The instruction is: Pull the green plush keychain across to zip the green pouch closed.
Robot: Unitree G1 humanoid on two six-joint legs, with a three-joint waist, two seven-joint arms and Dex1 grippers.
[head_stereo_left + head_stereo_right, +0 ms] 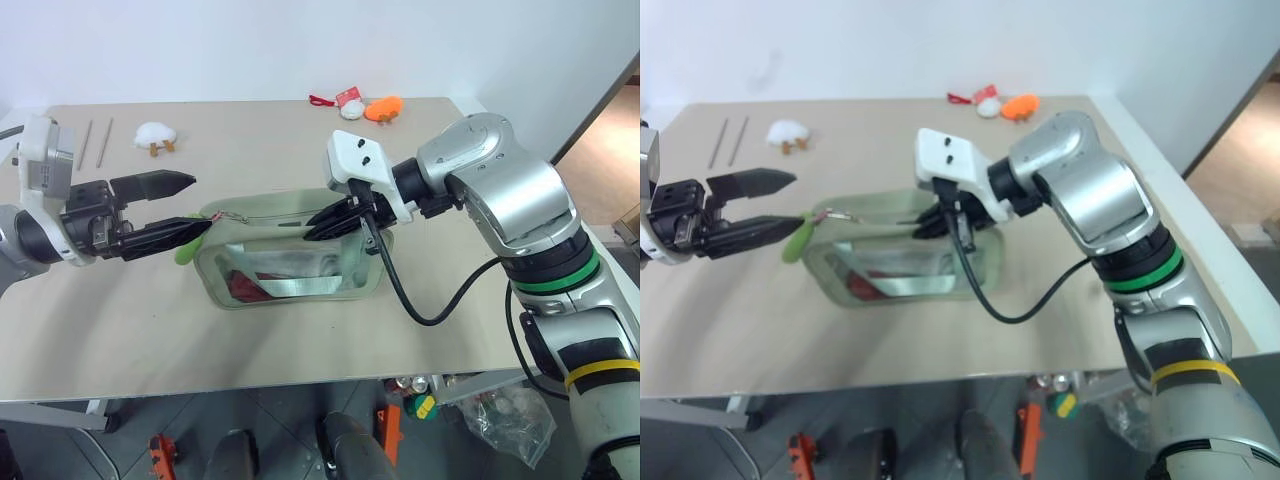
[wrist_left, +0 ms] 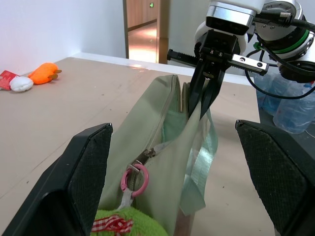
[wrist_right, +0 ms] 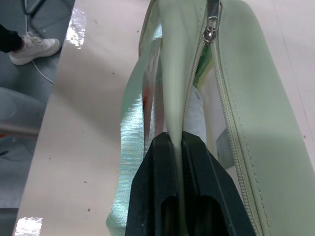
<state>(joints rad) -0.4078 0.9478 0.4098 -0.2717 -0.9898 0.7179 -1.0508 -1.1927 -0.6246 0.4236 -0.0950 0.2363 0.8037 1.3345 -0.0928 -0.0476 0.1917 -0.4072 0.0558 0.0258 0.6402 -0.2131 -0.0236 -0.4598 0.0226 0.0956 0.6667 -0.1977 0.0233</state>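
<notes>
Green pouch (image 1: 290,255) on the bench (image 1: 120,320), right gripper (image 1: 325,222) pinching its top edge, left gripper (image 1: 175,208) spread wide around the green plush keychain (image 1: 187,248), not closed.

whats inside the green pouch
Through the clear front of the green pouch, something red and something greyish-white show. I can't make out whatever else is inside.

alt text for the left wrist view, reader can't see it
The open left gripper faces the green pouch, whose zipper carries the green plush keychain on a pink ring between the fingers. At the pouch's far end the right gripper pinches its top edge above the table.
</notes>
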